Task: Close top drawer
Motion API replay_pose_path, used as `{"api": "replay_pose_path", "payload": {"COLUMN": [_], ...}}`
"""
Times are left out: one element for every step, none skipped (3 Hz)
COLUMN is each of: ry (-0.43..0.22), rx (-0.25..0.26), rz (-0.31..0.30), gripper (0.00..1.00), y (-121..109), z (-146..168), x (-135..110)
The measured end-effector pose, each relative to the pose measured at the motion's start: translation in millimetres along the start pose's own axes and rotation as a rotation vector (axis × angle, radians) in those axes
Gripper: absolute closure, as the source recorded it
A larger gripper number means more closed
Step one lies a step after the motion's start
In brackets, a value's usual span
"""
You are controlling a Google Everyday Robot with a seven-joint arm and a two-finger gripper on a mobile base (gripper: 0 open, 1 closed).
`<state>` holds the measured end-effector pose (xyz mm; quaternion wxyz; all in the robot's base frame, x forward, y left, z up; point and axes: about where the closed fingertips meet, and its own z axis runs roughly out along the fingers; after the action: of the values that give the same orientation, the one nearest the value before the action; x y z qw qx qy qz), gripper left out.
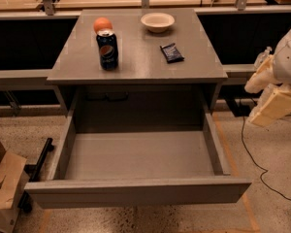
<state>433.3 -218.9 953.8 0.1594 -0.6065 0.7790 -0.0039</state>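
The top drawer (pixel 136 192) is a wide matte-gray box pulled far out of the gray cabinet toward the camera. Its flat handle-less front panel is nearest, at the bottom of the view, and its inside is bare. My gripper (pixel 270 100), cream-colored on a white arm, hangs at the right edge of the view. It is to the right of the cabinet, level with the drawer's back right corner, and apart from the drawer.
On the cabinet top (pixel 140 62) stand a Pepsi can (pixel 107 49), an orange (pixel 102 24), a white bowl (pixel 157 21) and a dark snack packet (pixel 172 53). A cardboard box (pixel 5 178) sits at the lower left. A black cable (pixel 254 159) runs over the floor on the right.
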Motion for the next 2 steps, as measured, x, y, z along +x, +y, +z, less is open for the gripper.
{"api": "replay_pose_path", "payload": {"ry": [-0.015, -0.017], "rx": [-0.054, -0.100], "rz": [-0.009, 0.007], "gripper": [0.69, 0.92], "y": [17.5, 42.7], "z": [34.7, 85.0], "x": [15.8, 42.1]}}
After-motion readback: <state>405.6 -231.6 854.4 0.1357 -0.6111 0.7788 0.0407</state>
